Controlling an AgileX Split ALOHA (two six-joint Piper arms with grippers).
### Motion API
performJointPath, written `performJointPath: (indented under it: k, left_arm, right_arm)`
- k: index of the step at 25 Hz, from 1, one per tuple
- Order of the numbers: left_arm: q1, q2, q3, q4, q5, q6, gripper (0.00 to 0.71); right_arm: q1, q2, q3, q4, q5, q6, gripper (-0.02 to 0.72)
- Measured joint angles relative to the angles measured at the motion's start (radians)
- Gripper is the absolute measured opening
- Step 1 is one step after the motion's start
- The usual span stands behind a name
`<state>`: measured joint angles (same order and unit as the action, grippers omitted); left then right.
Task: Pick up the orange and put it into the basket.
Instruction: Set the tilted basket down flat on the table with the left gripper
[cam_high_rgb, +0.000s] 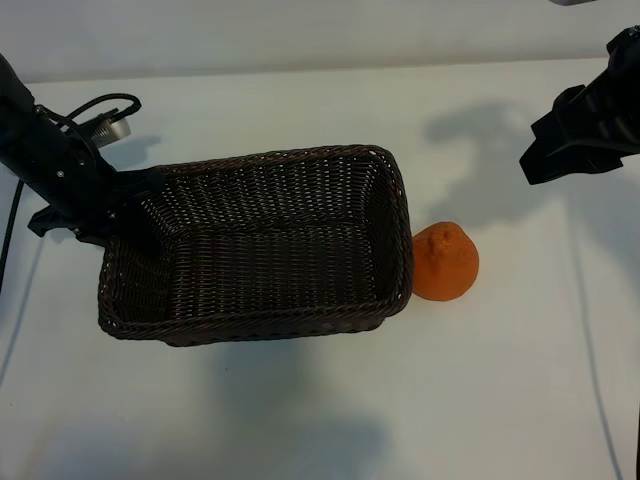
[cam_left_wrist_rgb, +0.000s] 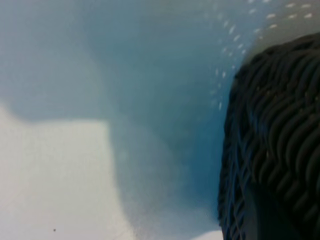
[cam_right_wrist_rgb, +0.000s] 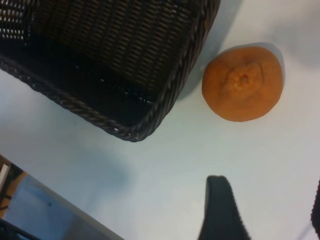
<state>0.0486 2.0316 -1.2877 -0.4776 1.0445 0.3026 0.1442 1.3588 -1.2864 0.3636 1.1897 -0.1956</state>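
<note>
A plain white counter (cam_high_rgb: 300, 420) carries soft shadows. On it the orange (cam_high_rgb: 446, 261) sits just beside the basket (cam_high_rgb: 260, 325), outside its right end. The left end effector (cam_high_rgb: 125, 215) is clamped narrowly on the basket's left rim. The right end effector (cam_right_wrist_rgb: 265, 210) hangs wide apart, empty, above the counter near the orange.

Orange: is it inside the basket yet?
No, the orange sits on the white table just outside the basket, beside its right end wall.
</note>
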Motion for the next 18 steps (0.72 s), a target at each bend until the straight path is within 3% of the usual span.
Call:
performJointPath:
  k: [18]
  left_arm:
    - [0.000,0.001,-0.003,0.009,-0.001,-0.017,0.157]
  right_arm:
    - [0.000,0.000,0.000,0.000,0.000,0.000,0.433]
